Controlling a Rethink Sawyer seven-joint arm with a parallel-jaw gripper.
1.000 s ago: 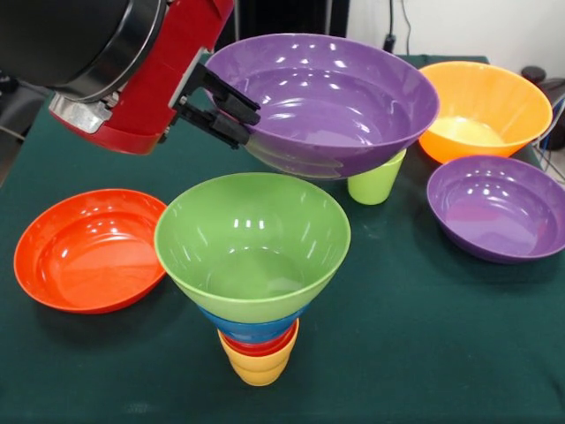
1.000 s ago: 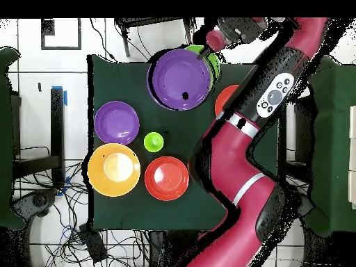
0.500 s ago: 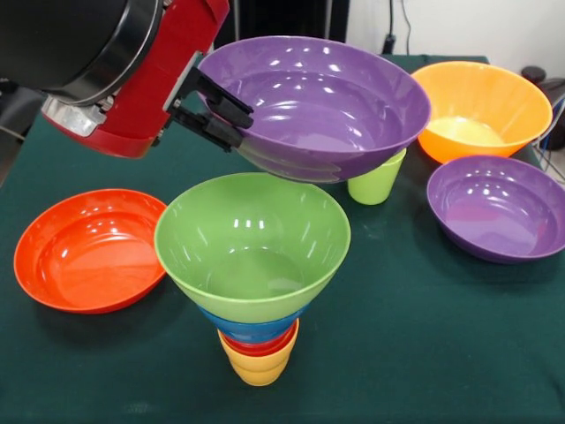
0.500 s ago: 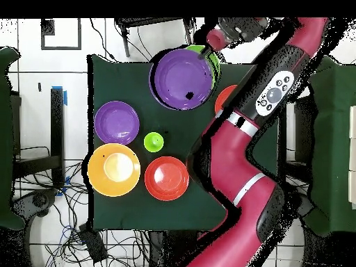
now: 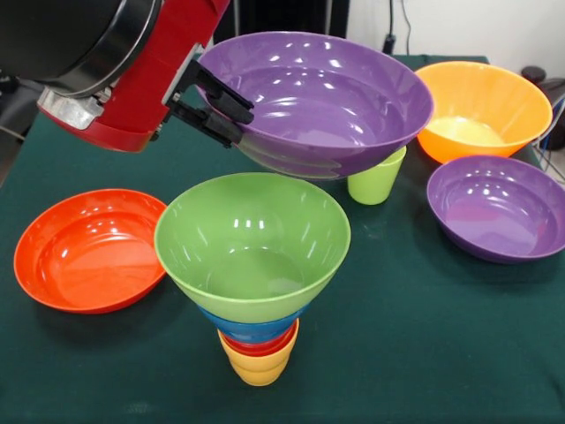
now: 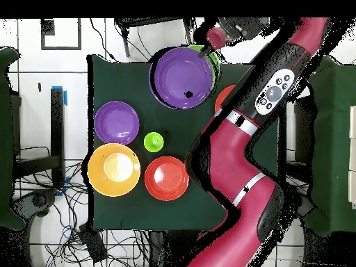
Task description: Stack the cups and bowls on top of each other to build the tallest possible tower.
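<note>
- The pincer (image 5: 231, 115) is clamped on the rim of a big purple bowl (image 5: 318, 102), one finger inside the rim and one outside; the bowl is up in the air, tilted, hanging above and just behind the tower (image 5: 253, 274)
- The tower stands at the near middle of the table (image 5: 424, 353); yellow cup (image 5: 258, 364) at the bottom, red cup (image 5: 259, 345) nested in it, blue bowl (image 5: 252, 327) above that, and the wide green bowl (image 5: 252, 243) on top, open and unfilled
- From overhead the held purple bowl (image 6: 183, 77) covers most of the green bowl (image 6: 215, 61); only a green sliver shows at its right edge
- Left of the tower in the front view, a red-orange bowl (image 5: 86, 247) sits flat on the table; the arm (image 5: 115, 62) hangs above it
- Behind the held bowl, the light green cup (image 5: 374, 181) stands upright, its top partly hidden by the purple rim
- Far right, the large orange bowl (image 5: 481, 106); just in front of it, the second purple bowl (image 5: 496, 208), both resting on the table
- The overhead view also picks up a second red-orange bowl (image 6: 166, 178) beside the orange one (image 6: 113, 169); it is hidden in the front view
</note>
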